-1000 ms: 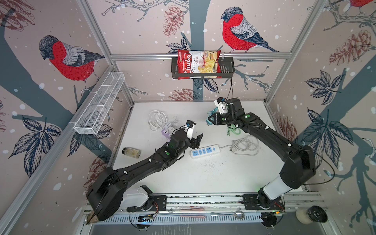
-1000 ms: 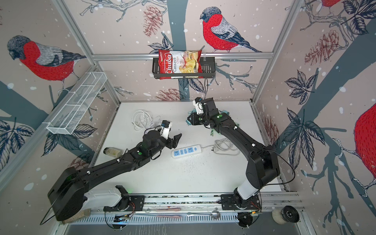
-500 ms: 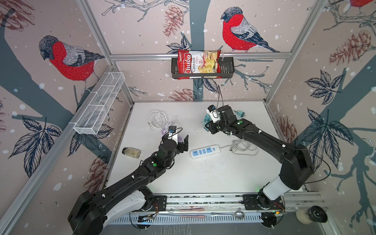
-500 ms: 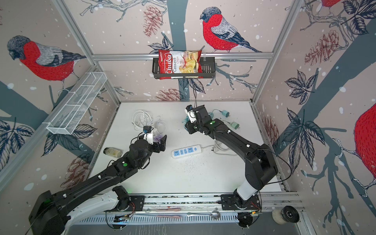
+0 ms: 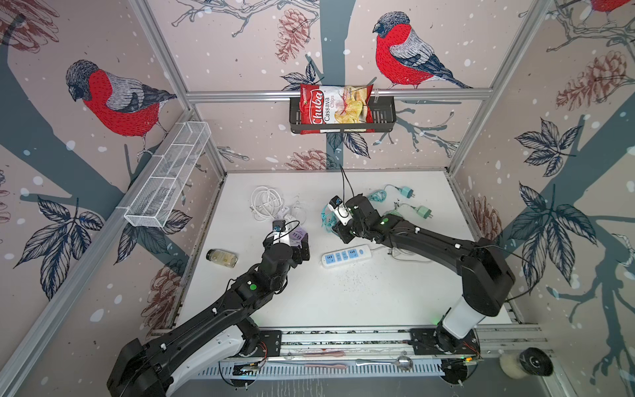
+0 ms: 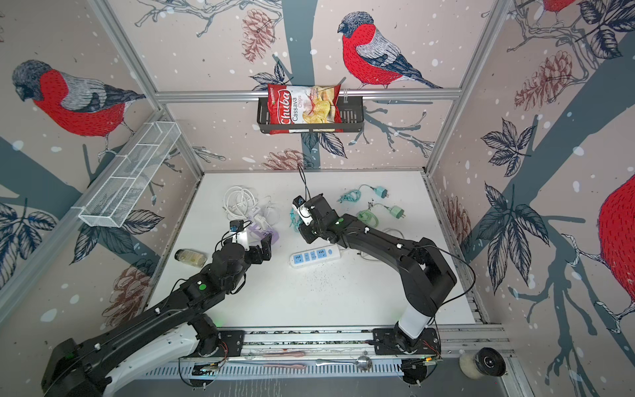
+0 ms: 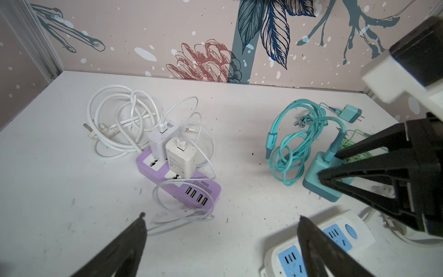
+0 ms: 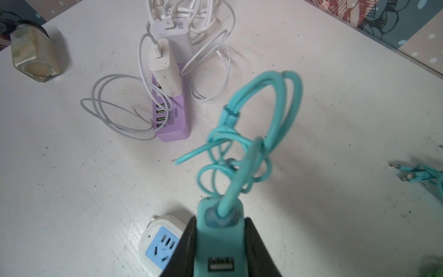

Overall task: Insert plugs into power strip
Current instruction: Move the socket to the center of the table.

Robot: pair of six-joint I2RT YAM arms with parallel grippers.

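- Two white plugs (image 7: 181, 156) stand in the purple power strip (image 7: 191, 191).
- Two teal: the held teal plug (image 7: 318, 172) is clenched in the right gripper (image 8: 220, 219) near the white power strip (image 5: 347, 256); the loose teal plug (image 5: 406, 191) lies at the back of the table (image 5: 378, 292).
- One mint green plug (image 5: 424, 212) lies near it.
- The left gripper (image 7: 221, 215) gapes, empty.

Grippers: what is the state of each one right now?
Left gripper: open, holding nothing.
Right gripper: closed on the teal plug.
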